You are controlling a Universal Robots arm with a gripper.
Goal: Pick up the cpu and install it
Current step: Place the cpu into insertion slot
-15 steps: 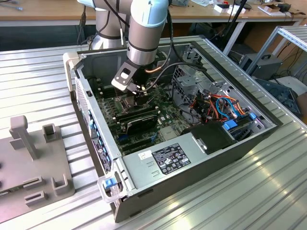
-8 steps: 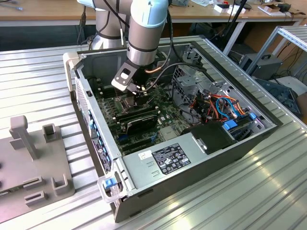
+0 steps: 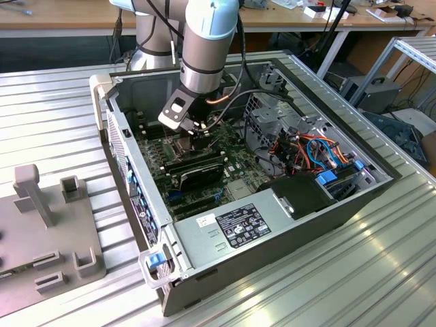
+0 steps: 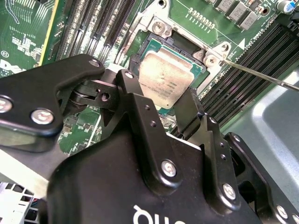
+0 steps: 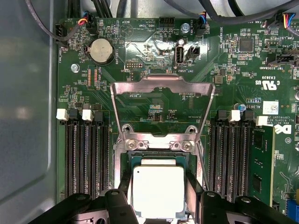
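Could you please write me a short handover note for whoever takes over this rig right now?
Gripper: low over the motherboard, straddling the cpu; I cannot tell whether it is gripping.
Cpu: at the socket, metal top up, with memory slots on both sides.
Done: the cpu is at the socket.
Left: seating is not confirmed; the socket frame stands open.

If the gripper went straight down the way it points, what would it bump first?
Most likely the cpu, right under the gripper at the open socket frame; the gap is unclear.
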